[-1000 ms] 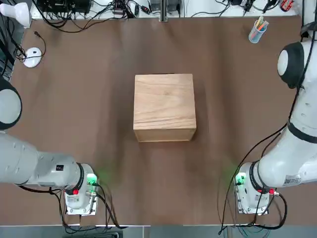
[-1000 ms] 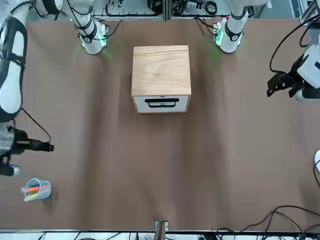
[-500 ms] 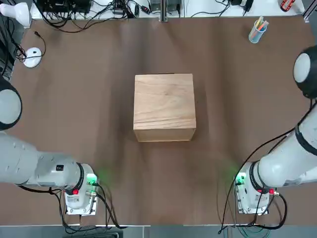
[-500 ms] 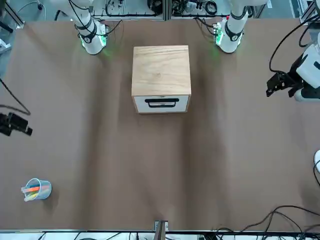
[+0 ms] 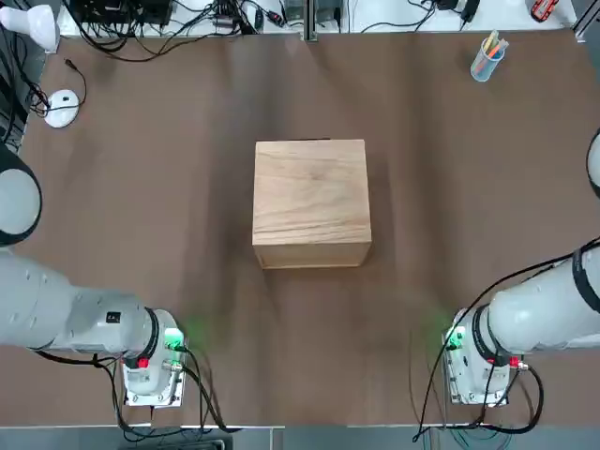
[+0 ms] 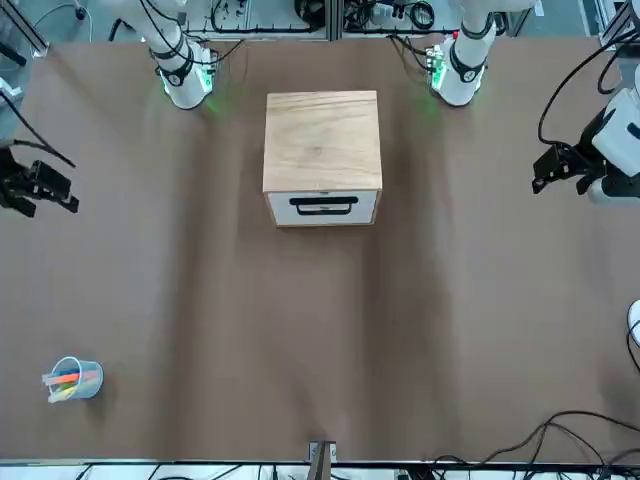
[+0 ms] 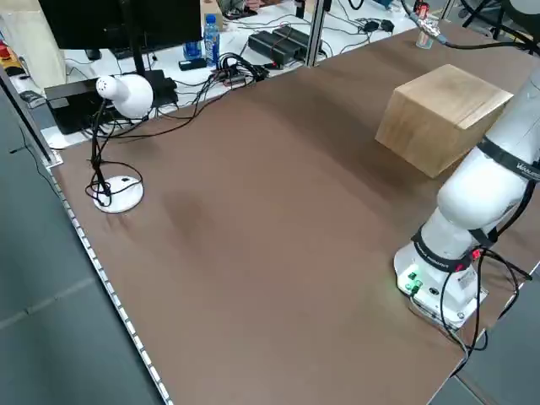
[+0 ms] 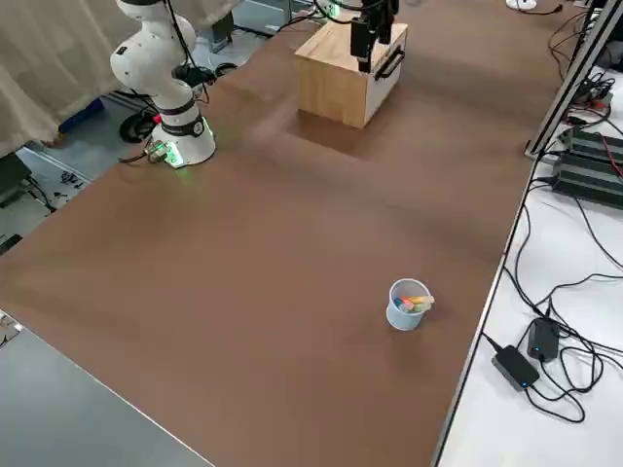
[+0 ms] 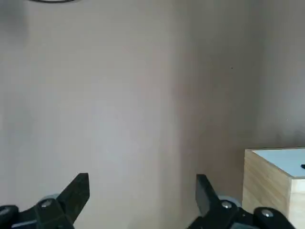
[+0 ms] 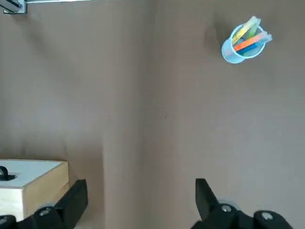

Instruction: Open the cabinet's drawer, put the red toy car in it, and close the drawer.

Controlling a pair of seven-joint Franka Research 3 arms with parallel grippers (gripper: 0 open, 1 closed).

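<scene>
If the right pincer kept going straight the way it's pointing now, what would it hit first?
Probably bare table. The right pincer is open and points down at brown tabletop, with the cabinet off to one side and the cup of pens farther away.

White arms (image 5: 56, 314), black pincers (image 6: 40, 187)

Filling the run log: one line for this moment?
drawer: shut | car: not visible | left gripper: open, empty | right gripper: open, empty, at table edge

brown table (image 5: 187, 141) w/ cables (image 5: 141, 28), desk lamp (image 7: 118, 93)
</scene>
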